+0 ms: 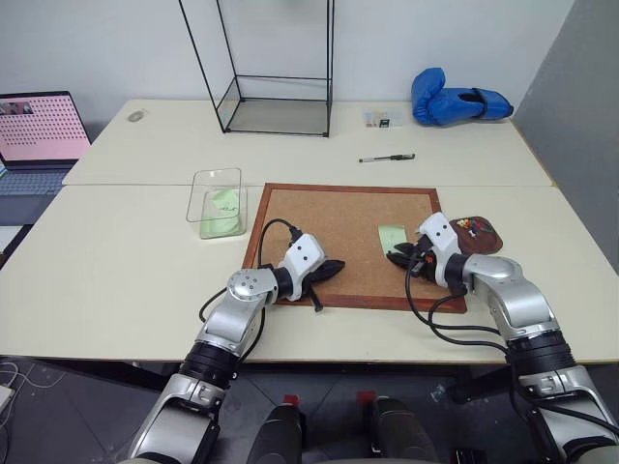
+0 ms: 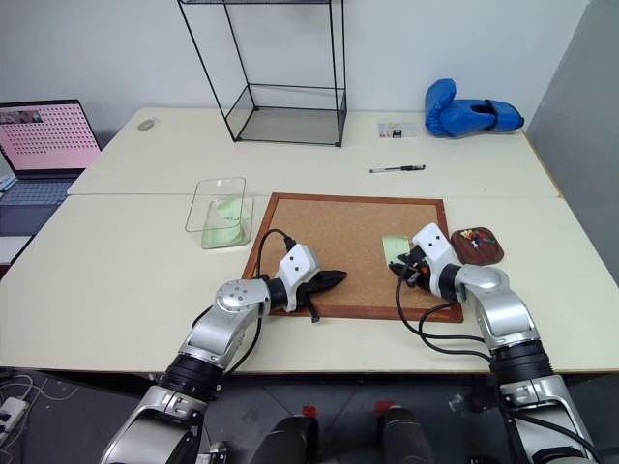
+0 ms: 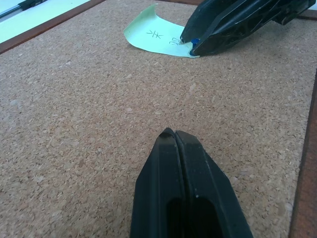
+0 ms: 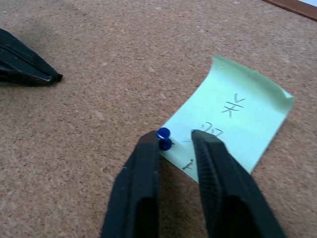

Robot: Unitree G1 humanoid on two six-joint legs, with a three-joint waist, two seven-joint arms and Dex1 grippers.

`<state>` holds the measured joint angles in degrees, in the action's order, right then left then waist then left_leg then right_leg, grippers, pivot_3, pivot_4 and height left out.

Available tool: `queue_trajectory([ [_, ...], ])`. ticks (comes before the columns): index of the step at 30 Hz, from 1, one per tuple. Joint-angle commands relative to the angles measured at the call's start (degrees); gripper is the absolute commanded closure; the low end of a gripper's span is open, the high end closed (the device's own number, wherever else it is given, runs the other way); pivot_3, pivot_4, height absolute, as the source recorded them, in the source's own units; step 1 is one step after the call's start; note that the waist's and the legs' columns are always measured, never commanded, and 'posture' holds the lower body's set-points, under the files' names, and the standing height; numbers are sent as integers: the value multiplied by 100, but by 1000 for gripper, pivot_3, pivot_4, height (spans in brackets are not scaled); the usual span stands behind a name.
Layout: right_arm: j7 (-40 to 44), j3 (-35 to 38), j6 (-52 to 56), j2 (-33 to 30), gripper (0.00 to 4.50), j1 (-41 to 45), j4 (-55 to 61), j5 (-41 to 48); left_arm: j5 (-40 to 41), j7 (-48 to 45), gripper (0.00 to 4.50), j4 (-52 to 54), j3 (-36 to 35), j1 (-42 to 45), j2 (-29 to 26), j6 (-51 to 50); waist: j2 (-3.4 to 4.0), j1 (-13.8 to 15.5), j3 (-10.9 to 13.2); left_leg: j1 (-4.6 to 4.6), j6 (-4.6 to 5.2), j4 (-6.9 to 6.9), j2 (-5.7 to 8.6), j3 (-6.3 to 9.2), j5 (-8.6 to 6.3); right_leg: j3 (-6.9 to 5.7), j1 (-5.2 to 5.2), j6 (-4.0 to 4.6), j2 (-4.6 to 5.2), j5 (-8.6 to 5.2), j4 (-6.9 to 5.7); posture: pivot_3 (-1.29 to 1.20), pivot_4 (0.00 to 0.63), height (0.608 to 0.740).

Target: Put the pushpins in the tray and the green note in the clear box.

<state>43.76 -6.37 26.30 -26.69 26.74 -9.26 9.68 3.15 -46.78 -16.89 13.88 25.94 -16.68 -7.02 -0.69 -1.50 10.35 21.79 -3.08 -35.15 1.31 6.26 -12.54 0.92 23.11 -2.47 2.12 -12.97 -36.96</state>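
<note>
On the grainy cork board (image 1: 348, 242), toward its right side, lies the pale green note (image 4: 233, 124), one edge curling up, scribbles unreadable. Right gripper (image 4: 176, 141) is partly open, one finger touching a glossy blue pushpin (image 4: 164, 138) stuck in the note's near corner. Left gripper (image 3: 174, 135) is clenched, empty. Dark brown tray (image 1: 481, 235) sits right of the board; clear box (image 1: 217, 201) left.

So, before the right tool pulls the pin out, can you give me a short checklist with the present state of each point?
1. Right tool around the pushpin: ok, one finger touches it.
2. Firm grip on pin: cannot tell, a gap shows beside it.
3. Green note on the cork board: ok.
4. Left tool shut, away from the note: ok.
5. Tray free beside the board: ok.
</note>
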Motion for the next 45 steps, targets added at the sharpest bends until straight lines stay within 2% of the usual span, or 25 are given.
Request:
queue_trajectory([
  [1,-1,75,-156,-35,4348,131,105,-18,-215,-39,4500,-271,276,-223,-10,-180,0,0,0,0,0,0,0,0,0,0,0,0,0,0,0,0,150,740],
  [2,15,75,-162,-40,4481,125,134,-12,-216,-39,4500,-268,277,-226,-11,-182,0,0,0,0,0,0,0,0,0,0,0,0,0,0,0,0,150,740],
  [14,419,-27,-493,-453,4481,232,1213,-25,-167,19,4500,-191,229,-254,25,-369,0,-1,0,5,0,2,0,0,0,0,5,0,0,-1,3,0,150,740],
  [18,539,-121,-642,-598,4481,289,1380,-121,-99,263,4500,-334,34,-86,167,-311,-8,4,-5,3,0,1,1,2,0,-2,2,0,1,0,4,0,150,740],
  [21,558,-210,-814,-637,4481,249,1363,-252,286,391,4500,-137,-332,36,364,-614,-8,13,-4,3,0,0,1,2,0,-3,2,-1,2,0,2,0,150,740],
  [26,529,-386,-1211,-678,4500,228,1247,-545,1416,525,3639,599,-1185,225,681,-1814,-21,-22,7,9,1,-3,-2,3,1,-4,8,-4,0,1,0,0,150,740],
  [32,494,-484,-1561,-641,4500,301,1041,-766,2337,823,2373,1088,-1802,341,814,-2941,-38,-37,19,21,-1,1,-3,3,1,-4,19,-2,-2,1,6,0,150,740],
  [40,474,-576,-1811,-590,4500,413,959,-950,3344,1321,912,1169,-2430,594,1247,-3778,-45,-32,23,21,-2,0,-2,4,1,-4,18,-3,-1,1,6,0,150,740],
  [45,527,-609,-1844,-609,4500,448,1142,-1008,3589,1635,35,683,-2629,940,1590,-3887,-49,-18,25,22,-2,0,-1,4,1,-4,18,-3,-1,1,8,0,150,740],
])
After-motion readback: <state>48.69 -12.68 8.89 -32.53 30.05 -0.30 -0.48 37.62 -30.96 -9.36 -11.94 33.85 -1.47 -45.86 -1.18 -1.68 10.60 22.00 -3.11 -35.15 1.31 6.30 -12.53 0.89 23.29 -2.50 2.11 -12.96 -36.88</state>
